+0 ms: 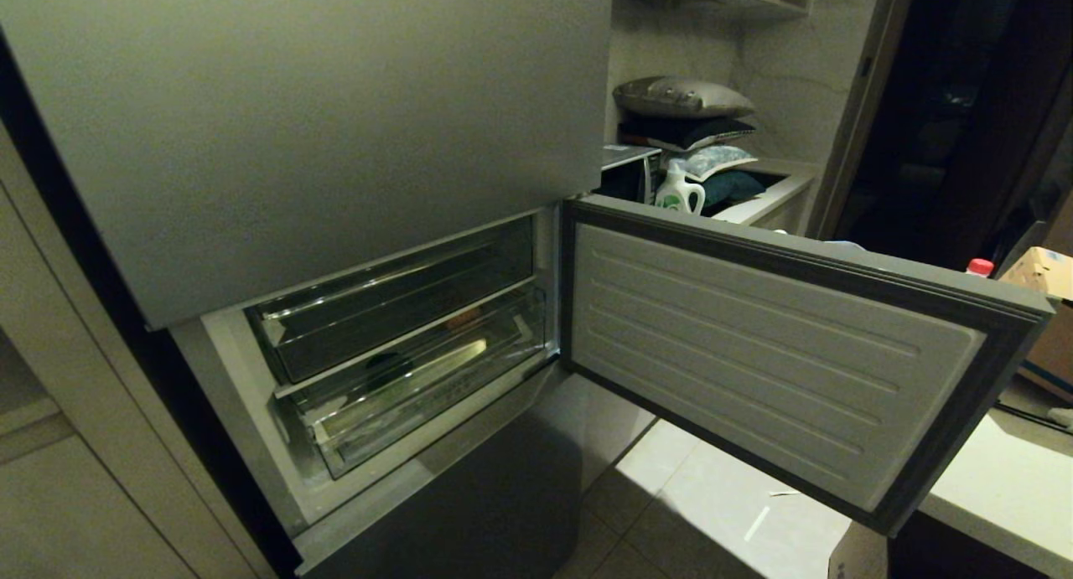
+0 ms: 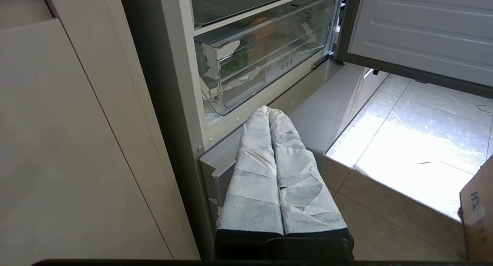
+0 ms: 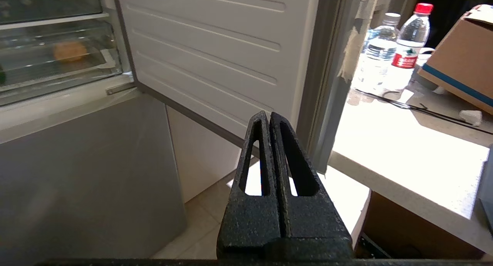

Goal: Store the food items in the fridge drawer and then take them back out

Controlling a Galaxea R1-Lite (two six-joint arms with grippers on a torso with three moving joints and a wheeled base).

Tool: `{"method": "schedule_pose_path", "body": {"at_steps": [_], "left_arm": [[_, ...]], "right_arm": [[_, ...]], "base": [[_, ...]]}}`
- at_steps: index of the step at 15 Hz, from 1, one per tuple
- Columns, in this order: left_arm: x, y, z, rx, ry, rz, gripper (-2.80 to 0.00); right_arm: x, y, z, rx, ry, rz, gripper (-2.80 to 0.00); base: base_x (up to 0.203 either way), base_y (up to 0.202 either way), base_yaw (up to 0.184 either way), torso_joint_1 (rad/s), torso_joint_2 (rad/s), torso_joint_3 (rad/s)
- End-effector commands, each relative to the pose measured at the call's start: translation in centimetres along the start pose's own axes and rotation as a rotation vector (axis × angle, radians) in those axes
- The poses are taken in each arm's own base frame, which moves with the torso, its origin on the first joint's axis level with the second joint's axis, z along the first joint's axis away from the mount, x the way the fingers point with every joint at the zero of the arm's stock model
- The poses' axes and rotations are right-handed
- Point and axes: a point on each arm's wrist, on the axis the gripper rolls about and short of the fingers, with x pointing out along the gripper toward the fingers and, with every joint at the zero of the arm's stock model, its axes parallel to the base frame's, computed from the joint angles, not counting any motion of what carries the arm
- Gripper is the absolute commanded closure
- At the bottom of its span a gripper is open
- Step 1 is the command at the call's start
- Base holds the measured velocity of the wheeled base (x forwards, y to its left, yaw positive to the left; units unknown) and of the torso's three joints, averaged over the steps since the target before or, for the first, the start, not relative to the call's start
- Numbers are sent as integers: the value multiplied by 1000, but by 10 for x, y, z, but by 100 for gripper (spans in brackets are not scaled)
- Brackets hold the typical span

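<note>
The fridge drawer (image 1: 419, 386) is the lower, clear one in the open middle compartment, and its front lip stands slightly forward of the frame. Through its wall (image 2: 269, 58) I see an orange food item (image 2: 262, 27) and a green one (image 2: 235, 62). The orange item (image 3: 69, 51) also shows in the right wrist view. My left gripper (image 2: 269, 110), its fingers wrapped in pale cloth, is shut and empty, low in front of the drawer. My right gripper (image 3: 269, 115) is shut and empty, facing the open door. Neither arm shows in the head view.
The compartment door (image 1: 780, 353) swings out wide to the right. A darker upper drawer (image 1: 394, 311) sits above the clear one. The grey lower fridge front (image 1: 469, 495) is shut. A counter (image 3: 404, 150) at the right holds water bottles (image 3: 412, 31) and a cardboard box (image 3: 458, 58).
</note>
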Motion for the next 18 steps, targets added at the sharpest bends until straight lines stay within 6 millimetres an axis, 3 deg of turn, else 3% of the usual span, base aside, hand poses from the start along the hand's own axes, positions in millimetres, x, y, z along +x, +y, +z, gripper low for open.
{"method": "schedule_pose_path", "body": {"at_steps": [1, 7, 15, 18], "left_arm": [[0, 0, 0, 0, 1, 0, 0], [0, 0, 0, -2, 1, 0, 0], [0, 0, 0, -1, 1, 0, 0], [0, 0, 0, -2, 1, 0, 0]], "right_arm": [[2, 0, -9, 3, 30, 1, 0], [2, 0, -9, 16, 30, 0, 0], [2, 0, -9, 13, 30, 0, 0], [2, 0, -8, 9, 31, -3, 0]], "base": [[0, 0, 0, 0, 0, 0], [0, 0, 0, 0, 0, 0], [-172, 0, 1, 2, 5, 2], [0, 0, 0, 11, 4, 2]]}}
